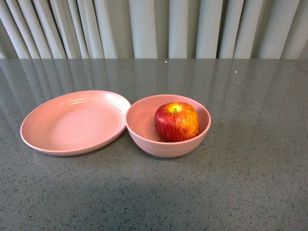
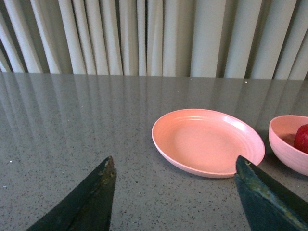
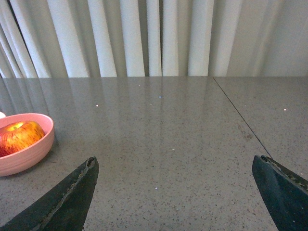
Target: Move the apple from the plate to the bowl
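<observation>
The red apple [image 1: 176,121] with yellow streaks sits inside the deep pink bowl [image 1: 144,139] at the table's middle. The shallow pink plate [image 1: 72,122] lies empty to the bowl's left, its rim touching the bowl. In the left wrist view the plate [image 2: 207,142] lies ahead, with the bowl [image 2: 284,144] and a sliver of apple [image 2: 302,138] at the edge. My left gripper [image 2: 175,168] is open and empty, short of the plate. In the right wrist view the bowl [image 3: 24,154] holds the apple [image 3: 18,136]. My right gripper [image 3: 175,166] is open and empty, apart from the bowl.
A grey speckled table [image 1: 250,183] carries everything. Pale pleated curtains [image 1: 154,29] hang behind its far edge. A thin seam [image 3: 240,120] runs across the tabletop in the right wrist view. Neither arm shows in the front view.
</observation>
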